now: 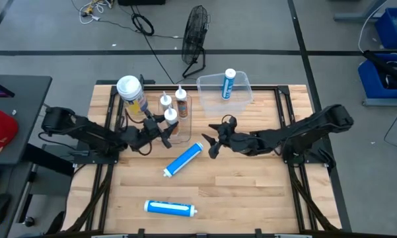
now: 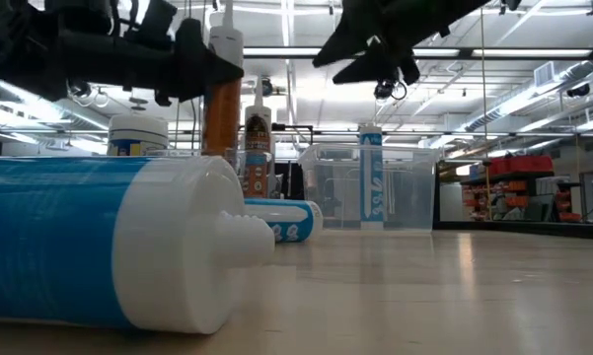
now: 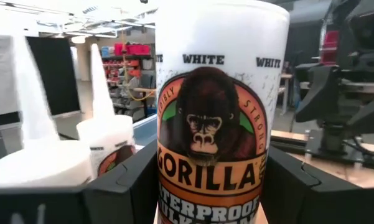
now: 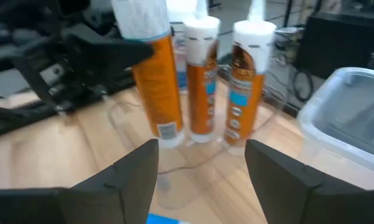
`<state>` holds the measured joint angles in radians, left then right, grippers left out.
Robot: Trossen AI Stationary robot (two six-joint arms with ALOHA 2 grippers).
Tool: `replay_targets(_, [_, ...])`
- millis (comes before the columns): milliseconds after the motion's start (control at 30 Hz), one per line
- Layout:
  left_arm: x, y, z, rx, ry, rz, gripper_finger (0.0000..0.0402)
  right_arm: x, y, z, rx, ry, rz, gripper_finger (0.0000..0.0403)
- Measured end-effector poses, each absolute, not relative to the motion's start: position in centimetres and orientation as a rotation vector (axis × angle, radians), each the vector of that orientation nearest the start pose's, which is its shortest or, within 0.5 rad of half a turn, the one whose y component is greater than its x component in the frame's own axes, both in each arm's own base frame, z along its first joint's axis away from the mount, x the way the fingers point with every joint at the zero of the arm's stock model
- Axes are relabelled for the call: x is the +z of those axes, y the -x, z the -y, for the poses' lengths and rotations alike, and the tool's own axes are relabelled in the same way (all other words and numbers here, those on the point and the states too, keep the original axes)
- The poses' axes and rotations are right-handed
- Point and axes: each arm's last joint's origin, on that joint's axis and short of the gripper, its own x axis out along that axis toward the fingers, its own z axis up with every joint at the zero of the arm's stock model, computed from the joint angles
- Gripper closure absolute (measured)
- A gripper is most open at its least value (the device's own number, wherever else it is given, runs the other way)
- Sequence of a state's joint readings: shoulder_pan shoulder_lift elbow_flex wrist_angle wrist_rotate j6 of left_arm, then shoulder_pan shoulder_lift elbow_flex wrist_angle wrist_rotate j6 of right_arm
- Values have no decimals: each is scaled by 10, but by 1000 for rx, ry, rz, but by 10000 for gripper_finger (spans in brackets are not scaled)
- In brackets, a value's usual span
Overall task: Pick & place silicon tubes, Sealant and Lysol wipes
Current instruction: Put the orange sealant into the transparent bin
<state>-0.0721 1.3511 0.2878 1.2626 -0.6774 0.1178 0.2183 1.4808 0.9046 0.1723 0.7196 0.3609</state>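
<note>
A smooth blue silicone tube (image 2: 79, 242) with a ribbed white cap lies nearest on the wooden worktop (image 1: 251, 192). The left tool (image 1: 164, 129) clamps an upright orange Gorilla sealant tube (image 3: 215, 124). The right tool (image 1: 211, 140) hovers, fingers spread, empty. The fat Lysol wipes canister (image 1: 131, 96) stands behind, at the worktop's far left.

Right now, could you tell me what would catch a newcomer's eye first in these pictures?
The left hand grips an orange sealant tube upright, beside two more orange tubes near the table's far left. The right hand hovers open mid-table above a blue tube lying flat. One more blue tube stands in the clear bin at the far edge, and the white-lidded wipes canister stands at far left.
</note>
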Motion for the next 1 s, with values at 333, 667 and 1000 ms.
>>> replay_targets(333, [176,-233,-6,633,-44,168,184,245,-315,-48,-567,-185,-269,158])
replay_targets(667, [156,-240,-10,661,-39,148,184,245,-315,-48,-567,-182,-273,158])
replay_targets(1000, [148,-241,-17,686,-30,126,184,245,-315,-48,-567,-181,-275,158])
